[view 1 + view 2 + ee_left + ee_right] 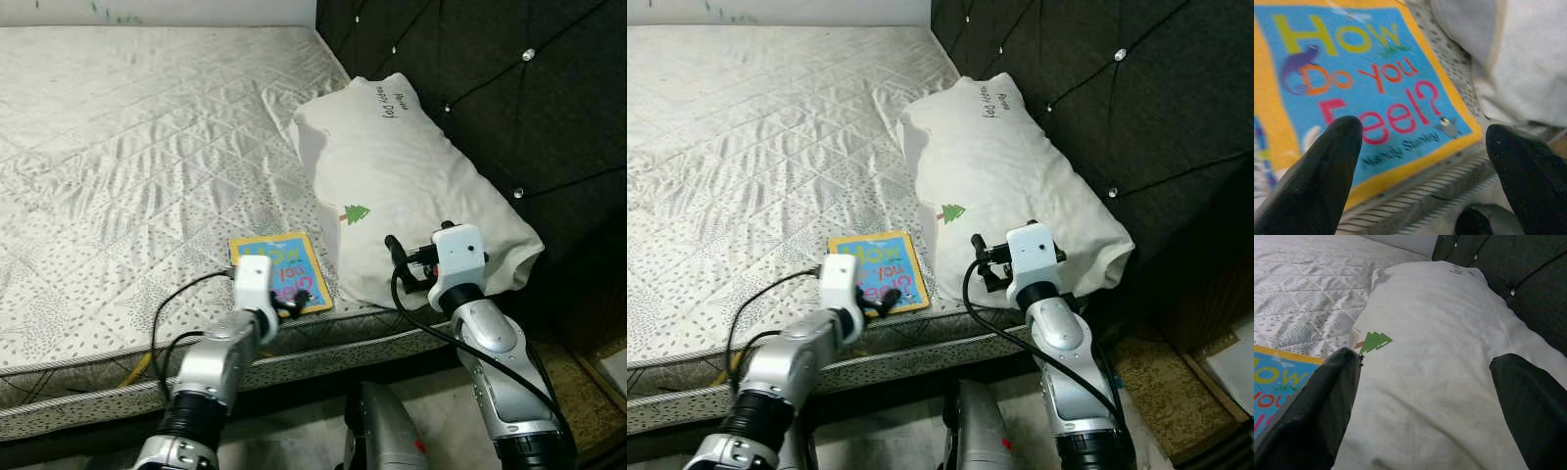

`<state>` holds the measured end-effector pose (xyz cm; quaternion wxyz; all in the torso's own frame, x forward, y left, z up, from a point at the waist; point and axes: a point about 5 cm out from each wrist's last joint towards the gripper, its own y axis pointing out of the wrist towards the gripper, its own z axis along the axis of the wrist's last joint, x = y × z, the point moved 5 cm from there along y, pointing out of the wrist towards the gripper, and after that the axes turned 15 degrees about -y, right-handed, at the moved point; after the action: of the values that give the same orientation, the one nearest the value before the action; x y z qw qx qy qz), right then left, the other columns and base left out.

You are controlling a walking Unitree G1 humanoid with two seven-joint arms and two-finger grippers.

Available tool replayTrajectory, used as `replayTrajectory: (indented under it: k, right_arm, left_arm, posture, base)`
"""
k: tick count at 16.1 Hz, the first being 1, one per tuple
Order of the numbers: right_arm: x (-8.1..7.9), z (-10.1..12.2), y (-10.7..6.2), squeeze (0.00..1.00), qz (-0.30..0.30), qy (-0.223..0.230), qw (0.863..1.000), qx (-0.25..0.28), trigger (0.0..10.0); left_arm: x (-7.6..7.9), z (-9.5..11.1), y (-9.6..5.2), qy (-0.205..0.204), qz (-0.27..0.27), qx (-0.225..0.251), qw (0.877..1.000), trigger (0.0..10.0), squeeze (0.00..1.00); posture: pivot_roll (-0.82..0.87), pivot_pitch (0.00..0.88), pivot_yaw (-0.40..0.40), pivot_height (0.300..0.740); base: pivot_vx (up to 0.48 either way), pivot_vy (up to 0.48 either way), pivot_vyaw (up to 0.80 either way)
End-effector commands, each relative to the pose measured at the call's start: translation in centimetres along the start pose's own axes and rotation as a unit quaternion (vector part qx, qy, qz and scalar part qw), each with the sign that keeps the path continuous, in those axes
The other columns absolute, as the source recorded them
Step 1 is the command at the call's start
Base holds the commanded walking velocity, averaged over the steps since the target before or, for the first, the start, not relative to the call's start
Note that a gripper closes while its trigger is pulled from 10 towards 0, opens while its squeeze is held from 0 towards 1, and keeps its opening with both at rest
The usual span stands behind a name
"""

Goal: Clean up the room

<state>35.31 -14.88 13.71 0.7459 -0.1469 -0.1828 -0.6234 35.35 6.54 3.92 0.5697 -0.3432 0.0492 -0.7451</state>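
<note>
Blue-and-yellow book lies flat at the mattress edge, just beside the white pillow. Left gripper hovers over the book's near corner, fingers spread. Right gripper faces the pillow, fingers spread, grasping nothing.

book title blurred; corner hidden

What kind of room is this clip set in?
Most likely a bedroom: a quilted mattress without sheets, a white pillow against a dark tufted headboard, and a children's book near the mattress edge.
</note>
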Motion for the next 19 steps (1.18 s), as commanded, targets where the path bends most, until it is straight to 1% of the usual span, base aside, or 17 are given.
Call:
replayTrajectory:
  k: [1,2,3,4,6,8,9,10,11,12,13,14,15,16,17,18,19]
  right_arm:
    - [0.1,0.1,0.0,0.0,-0.004,-0.001,1.0,0.003,10.0]
    - [0.1,0.1,0.0,0.0,-0.004,-0.001,1.0,0.004,10.0]
    - [0.1,0.3,0.0,0.0,-0.005,0.0,1.0,0.006,10.0]
    - [0.2,0.3,-0.1,0.0,-0.005,0.0,1.0,0.007,10.0]
    - [0.2,0.3,-0.1,0.0,-0.005,-0.001,1.0,0.007,10.0]
    - [0.1,0.3,0.0,0.0,0.0,-0.001,1.0,0.007,10.0]
    - [-0.2,0.4,0.3,0.0,0.005,-0.001,1.0,0.009,10.0]
    - [-0.3,0.5,0.4,0.0,0.007,0.0,1.0,0.011,10.0]
    - [-0.5,0.8,0.7,0.0,0.011,-0.001,1.0,0.016,10.0]
    - [-0.5,1.0,0.8,0.0,0.013,-0.002,1.0,0.02,10.0]
    - [-0.4,1.1,0.9,0.0,0.013,-0.003,1.0,0.022,10.0]
    - [-0.3,1.1,1.0,0.0,0.013,-0.004,1.0,0.022,10.0]
    - [-0.2,1.1,1.0,0.0,0.012,-0.004,1.0,0.022,10.0]
    - [-0.2,1.0,1.0,0.0,0.012,-0.004,1.0,0.022,10.0]
    - [-0.4,1.0,0.9,0.0,0.013,-0.004,1.0,0.023,10.0]
    - [-0.4,1.1,0.9,0.0,0.014,-0.004,1.0,0.024,10.0]
    - [-0.6,1.1,0.8,0.0,0.017,-0.006,1.0,0.025,10.0]
  left_arm:
    - [1.1,0.2,0.0,0.007,-0.013,0.002,1.0,10.0,1.0]
    - [1.1,0.7,-0.2,0.002,-0.009,0.016,1.0,10.0,1.0]
    - [0.7,1.9,-0.7,-0.004,0.006,0.047,0.999,10.0,1.0]
    - [0.0,2.4,-1.1,-0.002,0.02,0.063,0.998,10.0,1.0]
    - [-2.7,3.7,-3.1,0.017,0.065,0.103,0.992,10.0,1.0]
    - [-4.4,3.9,-4.6,0.011,0.085,0.119,0.989,10.0,1.0]
    - [-5.2,4.1,-5.6,-0.003,0.093,0.135,0.986,10.0,1.0]
    - [-5.4,4.2,-5.9,-0.007,0.098,0.141,0.985,10.0,1.0]
    - [-6.1,4.4,-6.7,-0.014,0.111,0.152,0.982,10.0,0.69]
    - [-6.4,4.5,-7.3,-0.013,0.117,0.159,0.98,10.0,0.62]
    - [-6.8,4.5,-7.9,-0.008,0.119,0.158,0.98,10.0,0.61]
    - [-7.2,4.4,-8.5,-0.004,0.121,0.152,0.981,10.0,0.55]
    - [-7.5,3.8,-8.6,-0.007,0.124,0.133,0.983,10.0,0.3]
    - [-7.7,3.5,-8.6,-0.009,0.125,0.125,0.984,10.0,0.27]
    - [-7.9,2.0,-8.7,-0.026,0.126,0.083,0.988,10.0,0.15]
    - [-7.8,1.3,-8.7,-0.028,0.123,0.064,0.99,10.0,0.0]
    - [-7.7,0.9,-8.8,-0.034,0.12,0.053,0.991,10.0,0.0]
  posture:
    - [-0.05,0.098,-0.082,0.554]
    - [-0.06,0.096,-0.08,0.554]
    - [-0.06,0.097,-0.077,0.554]
    - [-0.06,0.097,-0.077,0.554]
    - [-0.05,0.099,-0.079,0.554]
    - [-0.03,0.102,-0.086,0.554]
    - [-0.01,0.102,-0.094,0.554]
    - [-0.01,0.102,-0.094,0.554]
    - [0.0,0.098,-0.099,0.554]
    - [0.0,0.098,-0.099,0.554]
    - [0.0,0.094,-0.099,0.554]
    - [0.0,0.093,-0.098,0.554]
    - [0.0,0.092,-0.096,0.554]
    - [0.0,0.092,-0.096,0.554]
    - [0.0,0.092,-0.096,0.554]
    - [0.0,0.092,-0.097,0.554]
    - [0.0,0.091,-0.099,0.554]
  base:
    - [0.0,0.0,0.0]
    - [0.0,0.0,0.0]
    - [0.0,0.0,0.0]
    - [0.0,0.0,0.0]
    - [0.0,0.0,0.0]
    - [0.0,0.0,0.0]
    - [0.0,0.0,0.0]
    - [0.0,0.0,0.0]
    - [0.0,0.0,0.0]
    - [0.0,0.0,0.0]
    - [0.0,0.0,0.0]
    - [0.0,0.0,0.0]
    - [0.0,0.0,0.0]
    - [0.0,0.0,0.0]
    - [0.0,0.0,0.0]
    - [0.0,0.0,0.0]
    - [0.0,0.0,0.0]
